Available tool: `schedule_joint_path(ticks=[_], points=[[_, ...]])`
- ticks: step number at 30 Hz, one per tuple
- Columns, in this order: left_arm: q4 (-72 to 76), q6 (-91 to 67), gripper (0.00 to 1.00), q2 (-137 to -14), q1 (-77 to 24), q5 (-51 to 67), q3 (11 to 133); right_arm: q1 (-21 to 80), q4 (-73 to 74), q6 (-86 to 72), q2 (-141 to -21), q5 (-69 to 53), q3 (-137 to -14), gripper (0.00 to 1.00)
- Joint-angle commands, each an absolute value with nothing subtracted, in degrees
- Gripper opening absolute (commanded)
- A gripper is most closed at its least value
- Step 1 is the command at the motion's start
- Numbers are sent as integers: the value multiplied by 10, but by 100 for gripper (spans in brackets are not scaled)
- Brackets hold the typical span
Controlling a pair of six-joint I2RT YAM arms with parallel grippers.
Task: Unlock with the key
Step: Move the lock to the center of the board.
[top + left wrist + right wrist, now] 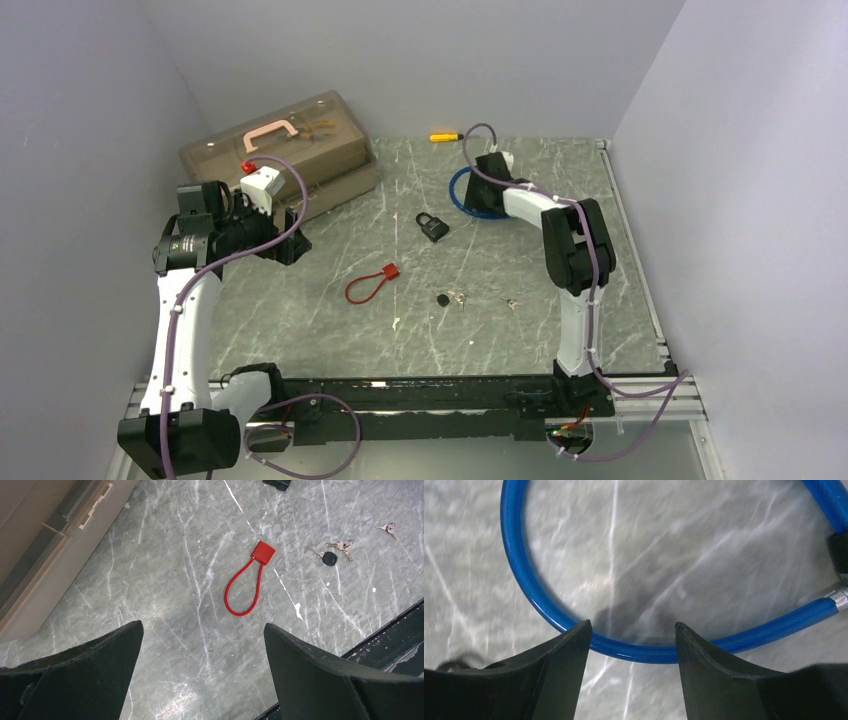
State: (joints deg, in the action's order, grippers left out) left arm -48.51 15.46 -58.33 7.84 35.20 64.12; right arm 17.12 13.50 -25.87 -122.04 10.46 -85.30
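Note:
A black padlock (432, 226) lies mid-table. A black-headed key with small silver keys (447, 298) lies nearer the front, also in the left wrist view (330, 557); another small key (511, 303) lies to its right (387, 528). A red cable lock (370, 285) lies left of the keys (247, 580). A blue cable lock (470, 195) lies at the back. My left gripper (202, 645) is open and empty, above the table near the box. My right gripper (633, 630) is open, low over the blue cable (639, 652), which runs across between its fingertips.
A translucent brown toolbox (285, 150) with a pink handle stands at the back left, beside my left arm. A yellow-handled tool (445, 136) lies at the back edge. A rail (640, 270) runs along the table's right side.

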Motion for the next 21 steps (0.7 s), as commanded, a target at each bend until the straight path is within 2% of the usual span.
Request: schedule_joint_path(ticks=[1,4,11,14,21], points=[[-496,170,98,-572,78,368,666,242,135,-294,-1164,109,-754,64],[-500,174,98,-563,78,367,663,289,122,-331,-1131,135,-689,70],[-509,180,98,-556,78,372,660,394,104,-400,-1079,186,-583,68],[-510,182,98,-554,78,377,656,398,112,-405,-1060,208,-568,69],[-523,194,98,-553,77,392,650,360,157,-372,-1010,237,-574,80]])
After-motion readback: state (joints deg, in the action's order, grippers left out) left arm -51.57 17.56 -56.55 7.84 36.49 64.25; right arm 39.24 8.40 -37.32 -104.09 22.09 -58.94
